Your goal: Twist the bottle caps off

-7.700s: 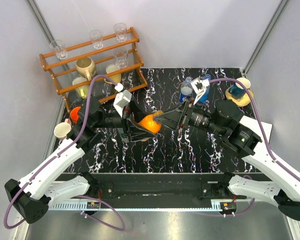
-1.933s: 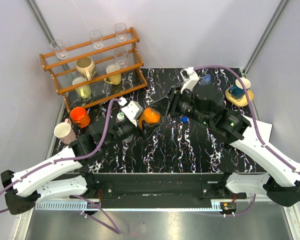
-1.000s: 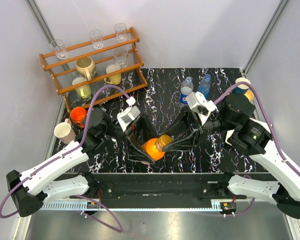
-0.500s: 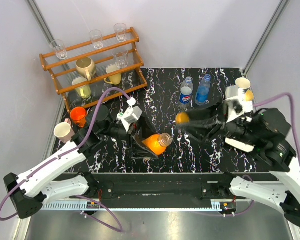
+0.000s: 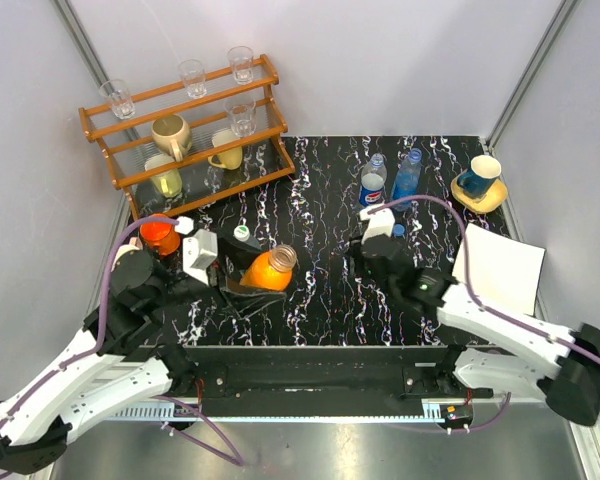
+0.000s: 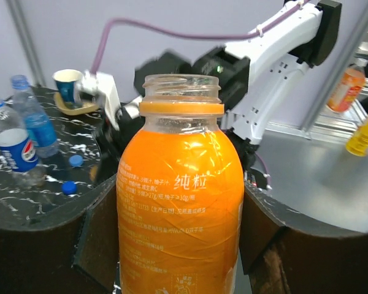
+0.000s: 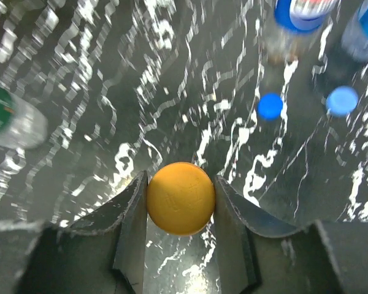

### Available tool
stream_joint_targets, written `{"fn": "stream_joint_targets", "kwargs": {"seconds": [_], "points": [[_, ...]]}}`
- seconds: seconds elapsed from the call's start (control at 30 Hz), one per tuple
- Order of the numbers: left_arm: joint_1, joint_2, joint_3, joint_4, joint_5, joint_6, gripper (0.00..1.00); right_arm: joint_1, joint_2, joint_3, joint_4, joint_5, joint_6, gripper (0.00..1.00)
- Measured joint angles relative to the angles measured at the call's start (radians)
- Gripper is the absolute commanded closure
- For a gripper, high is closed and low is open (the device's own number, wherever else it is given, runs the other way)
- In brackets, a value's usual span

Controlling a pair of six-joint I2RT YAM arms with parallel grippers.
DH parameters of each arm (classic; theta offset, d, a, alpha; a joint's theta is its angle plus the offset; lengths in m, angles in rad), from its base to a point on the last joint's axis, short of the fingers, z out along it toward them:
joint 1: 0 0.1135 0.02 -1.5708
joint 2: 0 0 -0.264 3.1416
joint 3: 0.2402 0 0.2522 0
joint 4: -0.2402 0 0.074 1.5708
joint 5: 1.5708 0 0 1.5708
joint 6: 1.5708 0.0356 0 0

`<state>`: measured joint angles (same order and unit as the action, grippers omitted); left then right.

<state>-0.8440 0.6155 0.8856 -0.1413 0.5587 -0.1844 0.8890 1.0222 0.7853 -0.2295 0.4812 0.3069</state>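
Observation:
The squat orange bottle (image 5: 263, 272) has its cap off and its mouth open. My left gripper (image 5: 242, 276) is shut on its body (image 6: 179, 153) and holds it tilted above the table's left middle. My right gripper (image 5: 368, 258) is shut on the orange cap (image 7: 180, 205), low over the table. The blue-red label bottle (image 5: 372, 184) and the translucent blue bottle (image 5: 407, 174) stand at the back with no caps. Two blue caps (image 7: 270, 105) (image 7: 342, 100) lie on the table near them. The green label bottle (image 5: 242, 233) stands behind the left gripper, partly hidden.
A wooden rack (image 5: 185, 130) with glasses and mugs fills the back left. An orange cup (image 5: 160, 236) stands by the left arm. A blue cup on a yellow saucer (image 5: 480, 180) is at the back right. White paper (image 5: 500, 268) lies at the right.
My right arm has swung down and holds the orange cap low over the table. My left arm has drawn back left with the open orange bottle.

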Motion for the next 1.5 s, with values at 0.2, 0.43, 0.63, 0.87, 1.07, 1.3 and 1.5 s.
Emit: {"fn": "stream_joint_targets", "kwargs": {"seconds": [0.2, 0.43, 0.63, 0.87, 1.07, 1.3, 1.5], "points": [[0.000, -0.039, -0.011, -0.019, -0.095, 0.021, 0.43, -0.029, 0.259, -0.045, 0.071, -0.032, 0.096, 1.00], [0.000, -0.073, -0.031, -0.050, -0.139, 0.028, 0.43, -0.135, 0.519, -0.003, 0.159, -0.131, 0.158, 1.00], [0.000, -0.101, -0.051, -0.053, -0.150, 0.028, 0.43, -0.175, 0.692, 0.134, 0.193, -0.175, 0.161, 1.00], [0.000, -0.103, -0.062, -0.056, -0.155, 0.031, 0.43, -0.190, 0.834, 0.302, 0.180, -0.203, 0.158, 0.96], [0.000, -0.103, -0.062, -0.063, -0.163, 0.038, 0.42, -0.199, 0.902, 0.365, 0.151, -0.216, 0.155, 0.78], [0.000, -0.103, -0.062, -0.070, -0.164, 0.039, 0.42, -0.204, 0.921, 0.391, 0.137, -0.219, 0.153, 0.41], [0.000, -0.104, -0.079, -0.073, -0.164, 0.039, 0.42, -0.204, 0.918, 0.392, 0.137, -0.222, 0.153, 0.31]]}}
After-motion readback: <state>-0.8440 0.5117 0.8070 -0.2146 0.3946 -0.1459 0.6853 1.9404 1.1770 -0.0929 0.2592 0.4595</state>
